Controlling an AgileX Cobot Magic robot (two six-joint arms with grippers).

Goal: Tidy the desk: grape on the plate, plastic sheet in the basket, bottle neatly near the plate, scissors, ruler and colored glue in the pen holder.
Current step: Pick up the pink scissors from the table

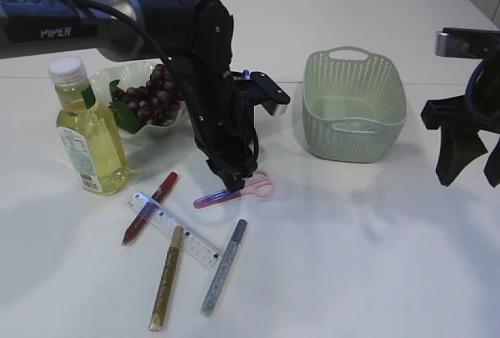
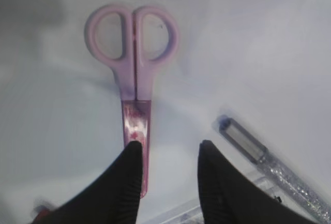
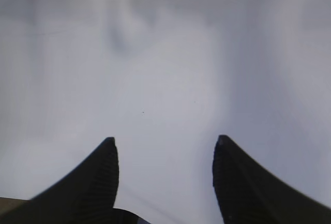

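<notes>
Two parted fingers of the left tool (image 2: 168, 154) hovered above the scissors on the counter (image 2: 258, 53), gripping nothing, while the right tool (image 3: 165, 149) hung open, empty.

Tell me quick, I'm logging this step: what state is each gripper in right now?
Left gripper: open, empty, fingers low over the pink scissors.
Right gripper: open, empty, only bare table below.
</notes>
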